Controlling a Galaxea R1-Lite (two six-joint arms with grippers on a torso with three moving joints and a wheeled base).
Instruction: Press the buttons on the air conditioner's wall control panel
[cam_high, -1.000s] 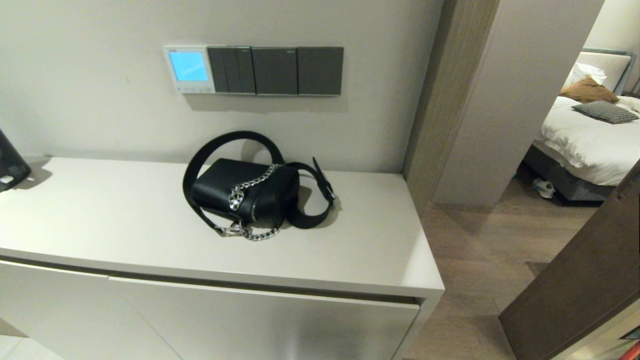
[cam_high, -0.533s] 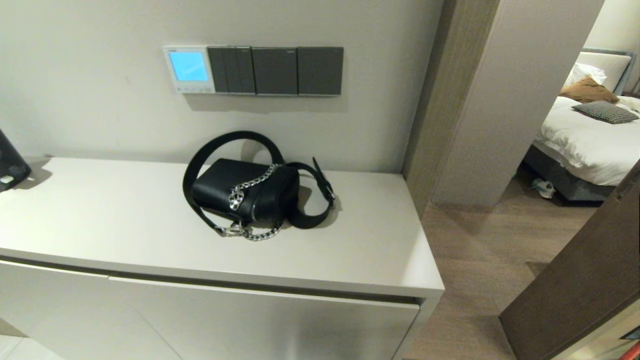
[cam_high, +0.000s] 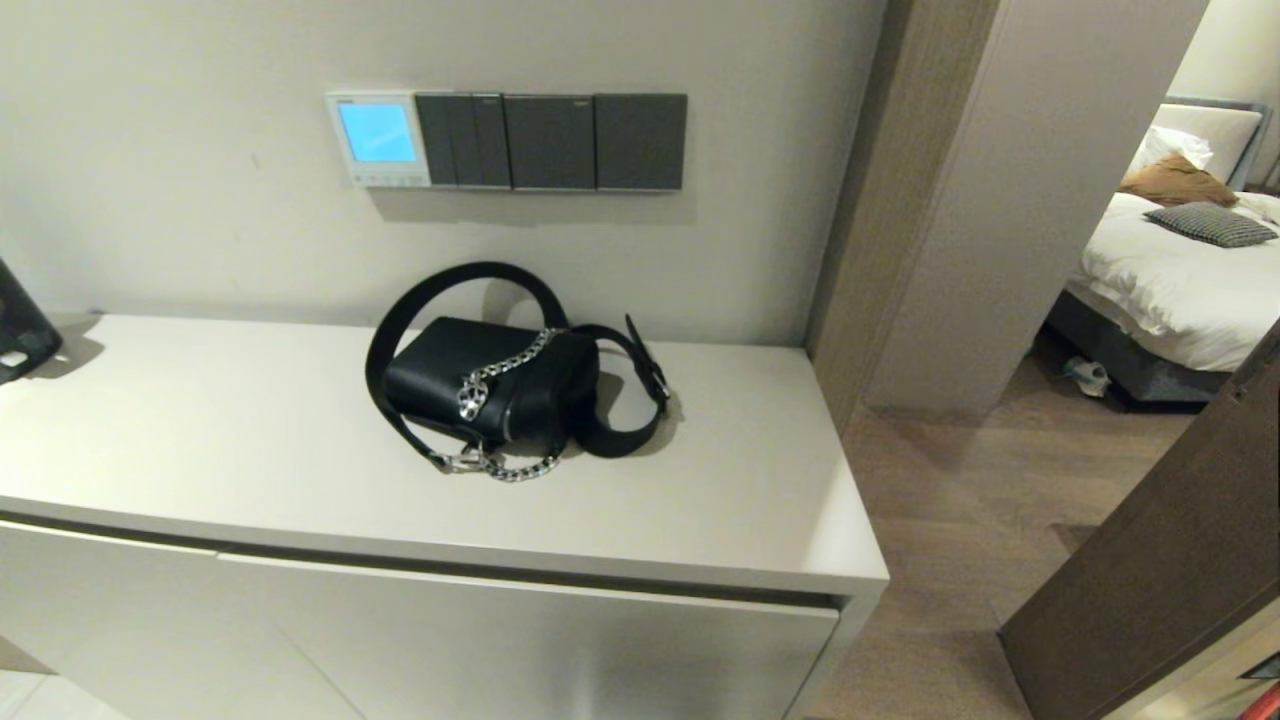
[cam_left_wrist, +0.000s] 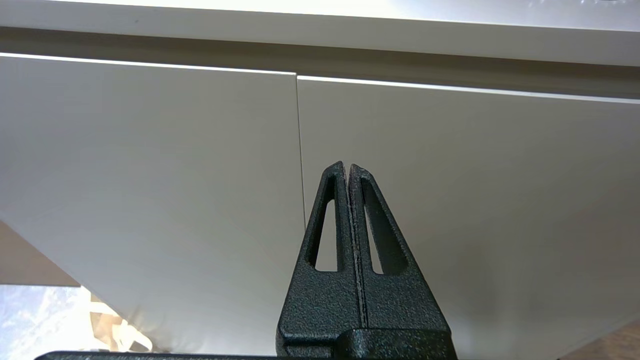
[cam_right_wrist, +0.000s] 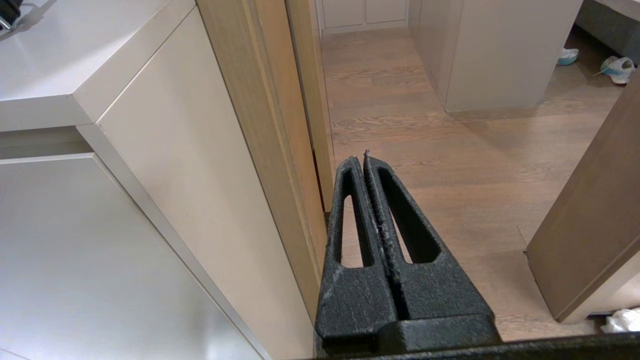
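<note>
Left gripper (cam_left_wrist: 347, 167), fingers pressed together on nothing, is hanging low before the cabinet doors (cam_left_wrist: 150, 165), the buttons (cam_high: 385, 180) running sideways along the lower edge of the wall control panel (cam_high: 378, 138), high up-left, nearer this arm; right gripper (cam_right_wrist: 365, 157) is sitting likewise closed by the doorway.
</note>
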